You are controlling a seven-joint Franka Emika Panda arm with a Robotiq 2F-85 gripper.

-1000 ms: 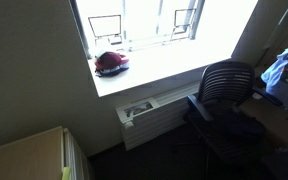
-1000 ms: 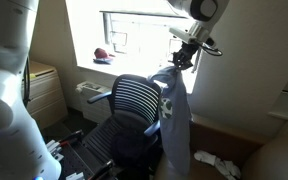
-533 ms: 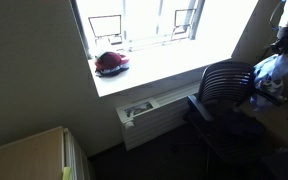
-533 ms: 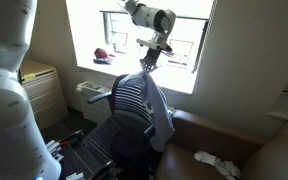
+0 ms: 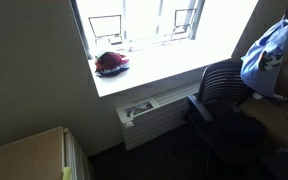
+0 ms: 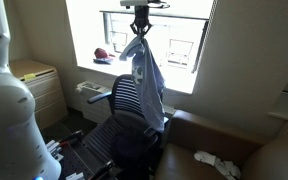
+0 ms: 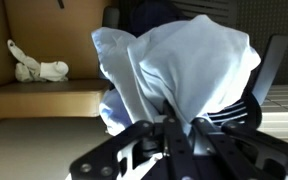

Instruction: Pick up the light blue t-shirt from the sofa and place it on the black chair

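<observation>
The light blue t-shirt (image 6: 147,75) hangs from my gripper (image 6: 140,30), which is shut on its bunched top. It dangles over the backrest of the black chair (image 6: 124,110), its lower part draping in front of the chair back. In an exterior view the shirt (image 5: 269,55) shows at the right edge above the chair (image 5: 224,85). In the wrist view the shirt (image 7: 179,65) fills the middle, pinched by my gripper (image 7: 179,130), with the chair back (image 7: 259,80) to the right. The sofa is in view.
A bright window with a sill holding a red object (image 5: 111,63) is behind the chair. A radiator (image 5: 149,110) sits under the sill. A wooden cabinet (image 6: 39,90) stands by the wall. A white cloth (image 7: 39,68) lies on the sofa.
My gripper has carried the shirt across and upward, from beside the chair to above its backrest. The shirt now hangs higher over the chair.
</observation>
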